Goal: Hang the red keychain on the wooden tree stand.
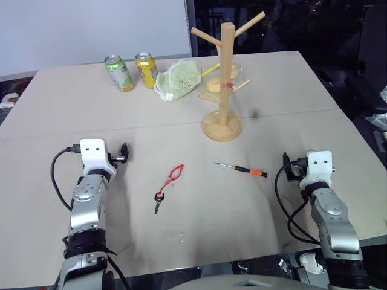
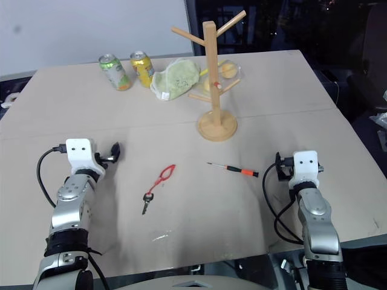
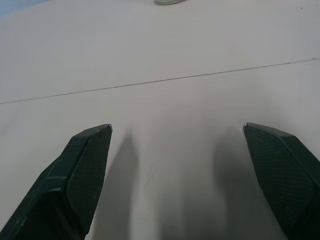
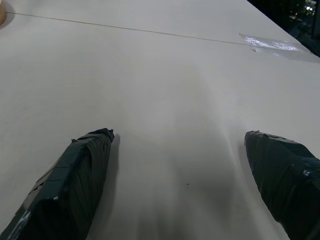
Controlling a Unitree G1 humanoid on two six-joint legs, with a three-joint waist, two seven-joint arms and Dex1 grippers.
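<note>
A wide beige table [image 1: 72,127] carries everything, with a thin seam running across its middle. The tallest thing on it is the stand [image 1: 224,81], upright on its round disc base over the seam, right of centre, its pegs angling up and out; a small red mark shows on one lower peg, too small to identify. Behind and left of the stand lies a crumpled pale green cloth. Just behind the stand's post sits a clear shallow container [image 1: 219,83] with something yellow inside; what it is cannot be told. Left of the cloth stand two cans close together, a green can [image 1: 119,73] tilted slightly and a yellow can [image 1: 146,69], both upright at the far edge; whether they are opened cannot be told.

The left gripper [image 3: 175,165] hovers low over bare table at the near left, fingers spread wide, nothing between them. The right gripper [image 4: 180,170] does likewise at the near right, jaws wide apart and empty.

A screwdriver [image 1: 242,170] with an orange handle lies flat in front of the stand. The keychain [image 1: 169,185] lies flat near the table's middle, between the grippers, nearer the left one, well apart from the stand, red loop toward the stand and key toward the robot.
</note>
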